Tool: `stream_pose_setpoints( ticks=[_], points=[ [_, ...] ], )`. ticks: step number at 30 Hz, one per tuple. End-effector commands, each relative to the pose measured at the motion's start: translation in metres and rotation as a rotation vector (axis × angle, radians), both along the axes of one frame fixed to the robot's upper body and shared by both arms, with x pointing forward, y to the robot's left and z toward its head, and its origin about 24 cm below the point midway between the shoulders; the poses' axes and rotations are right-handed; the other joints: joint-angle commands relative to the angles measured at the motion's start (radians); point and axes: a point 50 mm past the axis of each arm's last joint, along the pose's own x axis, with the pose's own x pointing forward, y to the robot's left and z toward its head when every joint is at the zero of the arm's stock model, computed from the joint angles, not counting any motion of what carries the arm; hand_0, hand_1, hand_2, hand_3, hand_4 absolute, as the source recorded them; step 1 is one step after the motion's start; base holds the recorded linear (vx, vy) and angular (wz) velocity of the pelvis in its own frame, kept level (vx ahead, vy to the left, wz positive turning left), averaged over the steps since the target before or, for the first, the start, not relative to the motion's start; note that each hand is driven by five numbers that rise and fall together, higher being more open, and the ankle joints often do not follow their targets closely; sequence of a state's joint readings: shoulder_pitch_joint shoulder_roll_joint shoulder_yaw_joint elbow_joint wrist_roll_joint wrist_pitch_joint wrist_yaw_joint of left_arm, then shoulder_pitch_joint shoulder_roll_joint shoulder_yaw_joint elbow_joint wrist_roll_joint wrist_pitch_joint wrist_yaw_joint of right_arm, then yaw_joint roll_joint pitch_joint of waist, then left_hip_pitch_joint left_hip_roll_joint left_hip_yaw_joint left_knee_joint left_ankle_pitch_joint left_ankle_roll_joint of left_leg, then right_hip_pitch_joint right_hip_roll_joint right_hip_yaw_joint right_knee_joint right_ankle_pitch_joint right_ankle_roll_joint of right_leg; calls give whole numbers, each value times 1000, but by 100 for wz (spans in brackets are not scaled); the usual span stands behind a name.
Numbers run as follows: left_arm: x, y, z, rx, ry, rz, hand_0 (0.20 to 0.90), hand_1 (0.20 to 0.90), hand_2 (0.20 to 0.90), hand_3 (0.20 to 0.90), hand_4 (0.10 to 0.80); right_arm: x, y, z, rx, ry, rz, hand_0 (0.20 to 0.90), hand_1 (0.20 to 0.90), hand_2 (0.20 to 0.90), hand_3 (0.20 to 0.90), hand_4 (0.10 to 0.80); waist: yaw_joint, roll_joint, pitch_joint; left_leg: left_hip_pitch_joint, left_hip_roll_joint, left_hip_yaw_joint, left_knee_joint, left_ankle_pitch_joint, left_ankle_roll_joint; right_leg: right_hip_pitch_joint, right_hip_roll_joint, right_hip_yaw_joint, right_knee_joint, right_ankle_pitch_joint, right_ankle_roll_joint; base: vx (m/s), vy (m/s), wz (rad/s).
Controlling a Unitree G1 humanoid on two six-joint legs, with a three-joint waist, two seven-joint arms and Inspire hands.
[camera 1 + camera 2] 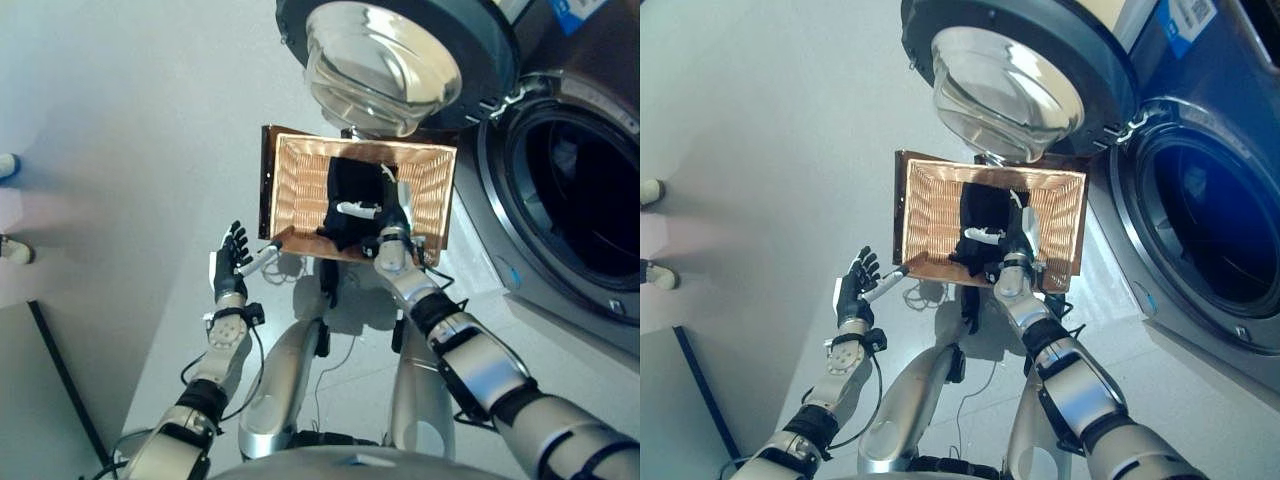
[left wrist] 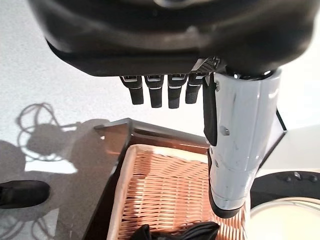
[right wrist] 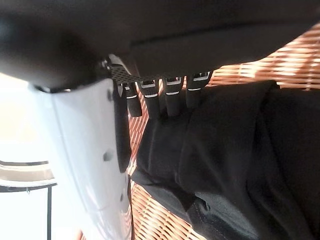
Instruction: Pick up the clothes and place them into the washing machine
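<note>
In the left eye view, a woven basket sits on the floor in front of the robot. The black clothes lie in the middle of it, in a heap that runs from the near rim toward the far rim. The right hand is over the near right part of the basket, right beside the clothes, with its white thumb pointing left across the dark cloth. The left hand is outside the basket, at its near left corner, with fingers spread and holding nothing. The washing machine stands to the right, its round door swung open above the far side of the basket.

The right eye view shows the same. The right hand is much nearer to the clothes than the left hand, so I think it will do the grabbing. After that the clothes must go right, into the drum.

In the left wrist view, the left hand's fingers hang straight above the floor by the basket corner.

In the right wrist view, the right hand's fingers point straight down at the black cloth just below them. They are not curled around it yet.
</note>
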State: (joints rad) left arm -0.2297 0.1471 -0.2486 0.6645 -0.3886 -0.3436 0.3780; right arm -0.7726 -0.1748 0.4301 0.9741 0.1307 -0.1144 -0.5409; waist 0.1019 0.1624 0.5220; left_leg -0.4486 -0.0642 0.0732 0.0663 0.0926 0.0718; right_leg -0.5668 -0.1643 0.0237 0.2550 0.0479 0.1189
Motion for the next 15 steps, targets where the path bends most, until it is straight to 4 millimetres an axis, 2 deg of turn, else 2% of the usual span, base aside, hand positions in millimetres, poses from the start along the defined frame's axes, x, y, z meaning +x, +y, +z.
stream_pose_setpoints(
  ticks=[1,12,13,15],
  points=[
    [6,20,34,25,-188,52,900,900,900,900,800,10,49,42,70,-157,160,900,900,900,900,800,44,20,-2,-44,-14,14,-14,28,-87,-33,21,-4,14,26,-19,0,0,0],
    [10,22,62,-14,-321,32,900,900,900,900,800,31,43,78,-82,-193,143,900,900,900,900,800,84,19,-2,-118,-13,-18,-28,52,-90,-96,17,-31,8,33,-17,-8,-1,8],
    [10,23,65,-17,-336,33,900,900,900,900,800,34,41,87,-146,-204,141,900,900,900,900,800,90,18,-2,-136,-13,-23,-31,56,-92,-113,17,-35,9,34,-17,-12,-1,13],
    [11,22,68,-20,-348,28,900,900,900,900,800,36,40,88,-188,-197,142,900,900,900,900,800,95,18,-2,-145,-13,-27,-31,58,-91,-120,17,-38,10,34,-17,-8,-2,8]
  ],
)
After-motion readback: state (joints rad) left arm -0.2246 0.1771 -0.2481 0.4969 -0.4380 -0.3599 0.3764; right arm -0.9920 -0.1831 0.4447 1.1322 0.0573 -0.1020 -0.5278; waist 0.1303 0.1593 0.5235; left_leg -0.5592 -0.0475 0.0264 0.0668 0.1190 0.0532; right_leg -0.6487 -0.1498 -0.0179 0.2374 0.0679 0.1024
